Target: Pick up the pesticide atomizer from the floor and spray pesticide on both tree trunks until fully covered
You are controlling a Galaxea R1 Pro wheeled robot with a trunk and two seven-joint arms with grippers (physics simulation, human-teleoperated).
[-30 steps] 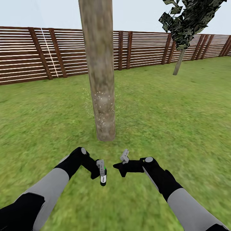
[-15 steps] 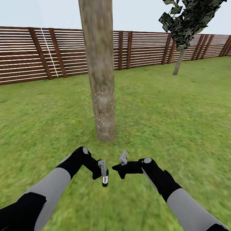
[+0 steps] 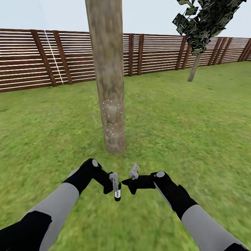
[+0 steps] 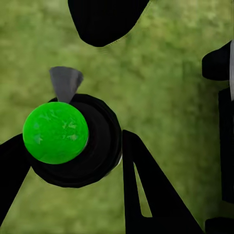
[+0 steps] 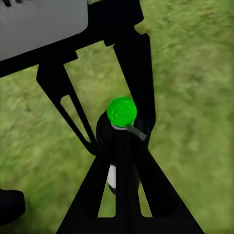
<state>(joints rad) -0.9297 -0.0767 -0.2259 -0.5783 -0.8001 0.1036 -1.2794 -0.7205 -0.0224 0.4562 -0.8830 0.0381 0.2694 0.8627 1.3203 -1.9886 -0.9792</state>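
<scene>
A green lawn [image 3: 195, 132] is seen as the ground. A thick pale tree trunk [image 3: 108, 87] is rooted in it. Behind the trunk the grass is bounded by a brown slatted fence [image 3: 157, 52]; a thinner tree [image 3: 194, 68] is planted near that fence.

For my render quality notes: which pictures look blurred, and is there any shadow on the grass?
Head view: grass smeared near the arms, sharper by the tree trunk, no cast shadows. Left wrist view: pesticide atomizer sharp-edged, lawn blurred. Right wrist view: lawn blurred.
</scene>
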